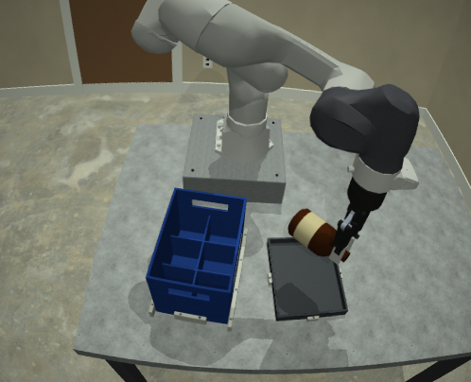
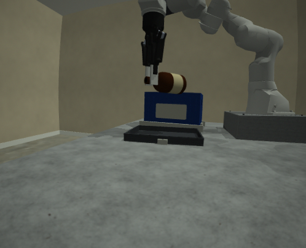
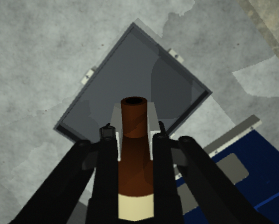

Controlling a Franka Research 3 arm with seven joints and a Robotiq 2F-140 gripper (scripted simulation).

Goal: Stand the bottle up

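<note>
My gripper (image 1: 341,248) is shut on the neck of a brown bottle (image 1: 313,233) with a cream label. It holds the bottle nearly level, well above the dark grey tray (image 1: 306,279). In the side view the bottle (image 2: 169,82) hangs from the fingers (image 2: 151,79), its base pointing toward the arm's pedestal and higher than the top of the blue crate (image 2: 172,107). In the wrist view the fingers clamp the bottle neck (image 3: 135,120), with the empty tray (image 3: 132,90) below.
The blue crate (image 1: 197,252) with its divided compartments stands left of the tray, close beside it. The arm's grey pedestal (image 1: 236,158) stands behind the crate. The table's right edge (image 1: 459,165) runs past the tray.
</note>
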